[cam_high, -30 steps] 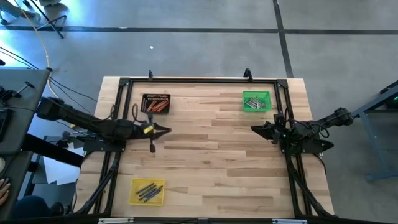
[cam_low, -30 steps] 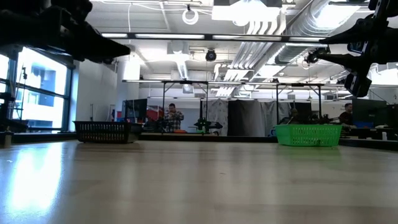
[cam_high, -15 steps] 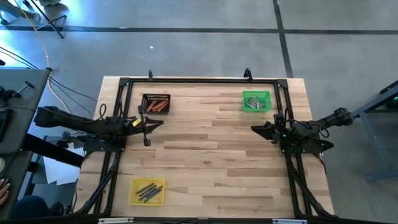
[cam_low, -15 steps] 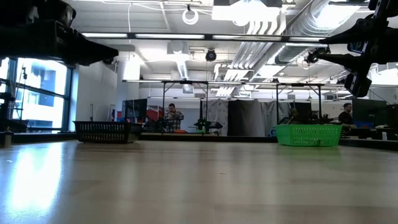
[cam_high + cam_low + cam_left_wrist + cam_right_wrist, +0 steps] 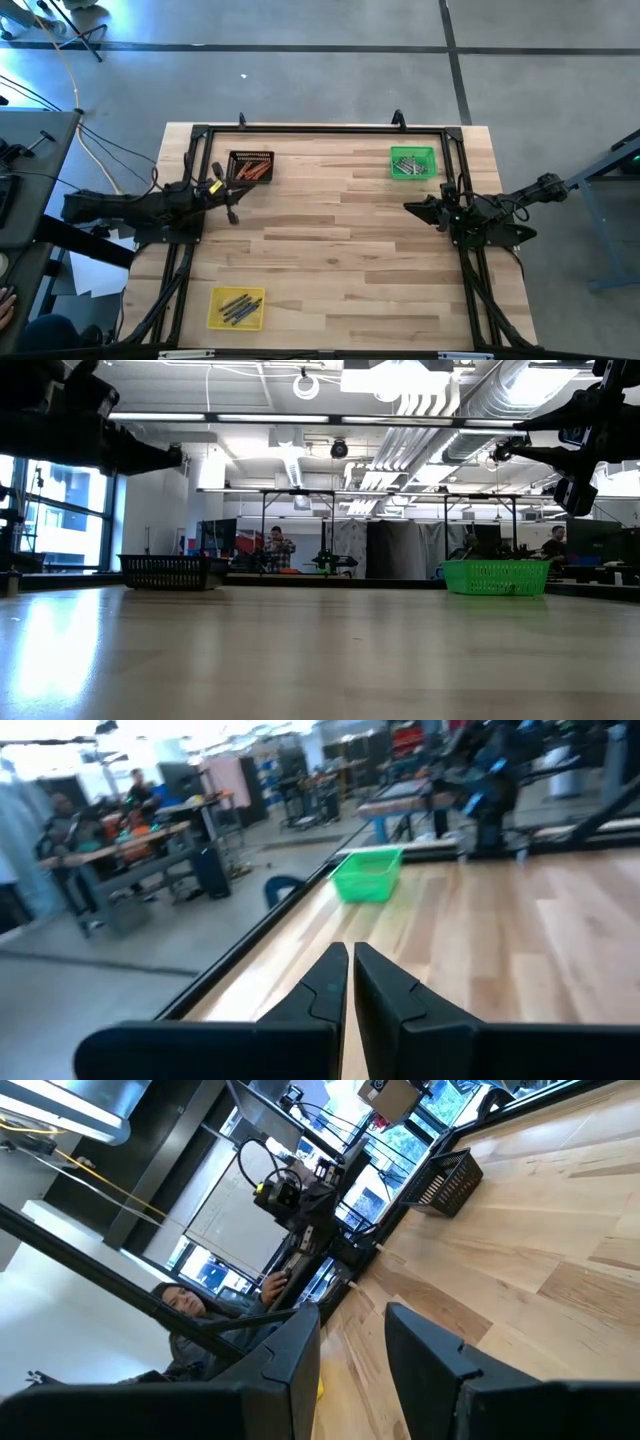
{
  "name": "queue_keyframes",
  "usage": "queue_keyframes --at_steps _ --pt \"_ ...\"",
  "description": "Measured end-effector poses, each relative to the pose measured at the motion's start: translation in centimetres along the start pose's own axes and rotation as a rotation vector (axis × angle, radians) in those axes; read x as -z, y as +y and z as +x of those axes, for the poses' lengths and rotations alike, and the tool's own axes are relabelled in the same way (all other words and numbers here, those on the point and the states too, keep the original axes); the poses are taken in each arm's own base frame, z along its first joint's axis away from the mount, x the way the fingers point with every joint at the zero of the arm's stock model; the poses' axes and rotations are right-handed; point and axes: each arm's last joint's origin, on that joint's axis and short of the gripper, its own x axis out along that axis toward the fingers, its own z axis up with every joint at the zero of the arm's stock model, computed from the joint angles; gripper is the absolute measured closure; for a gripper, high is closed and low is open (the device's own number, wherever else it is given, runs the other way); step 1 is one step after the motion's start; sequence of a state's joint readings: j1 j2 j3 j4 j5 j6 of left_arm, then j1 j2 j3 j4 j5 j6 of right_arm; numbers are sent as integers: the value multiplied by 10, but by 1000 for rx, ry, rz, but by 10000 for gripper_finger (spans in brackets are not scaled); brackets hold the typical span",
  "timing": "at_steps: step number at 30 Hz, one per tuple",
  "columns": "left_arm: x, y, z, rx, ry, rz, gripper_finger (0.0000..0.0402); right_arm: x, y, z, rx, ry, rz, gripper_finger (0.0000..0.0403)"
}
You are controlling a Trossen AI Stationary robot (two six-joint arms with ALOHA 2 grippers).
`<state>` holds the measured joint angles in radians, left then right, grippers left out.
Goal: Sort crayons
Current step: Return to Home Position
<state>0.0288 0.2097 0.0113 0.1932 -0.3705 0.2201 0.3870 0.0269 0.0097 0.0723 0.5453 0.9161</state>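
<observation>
The crayons lie sorted in three small trays. Orange-red ones (image 5: 257,171) are in a black tray (image 5: 236,158) at the far left. Grey ones (image 5: 407,165) fill a green tray (image 5: 428,152) at the far right, and grey-blue ones (image 5: 235,306) a yellow tray (image 5: 256,320) at the near left. My left gripper (image 5: 246,187) is shut and empty. It points level just on the near side of the black tray. In the left wrist view the left gripper (image 5: 350,960) shows its fingers nearly together. My right gripper (image 5: 407,207) waits open and empty at the right side, and the right wrist view shows the gap of the right gripper (image 5: 350,1335).
A black frame (image 5: 320,129) runs around the tabletop's edges. The wide middle of the wooden table (image 5: 340,250) is bare wood. In the low view the black tray (image 5: 170,572) and the green tray (image 5: 495,577) stand at the far side. People are in the room beyond.
My left gripper has drawn back toward the table's left edge and swung toward the far edge, ending closer to the black tray. It has stayed shut and level. The right arm has kept still.
</observation>
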Motion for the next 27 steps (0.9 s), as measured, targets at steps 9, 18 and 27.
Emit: queue_keyframes --at_steps 9,18,27 --pt "9 16 -2 -117 66 -83 392 0 0 0 0 0 0 293" --pt "12 28 -1 -148 73 -122 392 0 0 0 0 0 0 293" --pt "7 41 -9 0 -52 -84 392 0 0 0 0 0 0 293"
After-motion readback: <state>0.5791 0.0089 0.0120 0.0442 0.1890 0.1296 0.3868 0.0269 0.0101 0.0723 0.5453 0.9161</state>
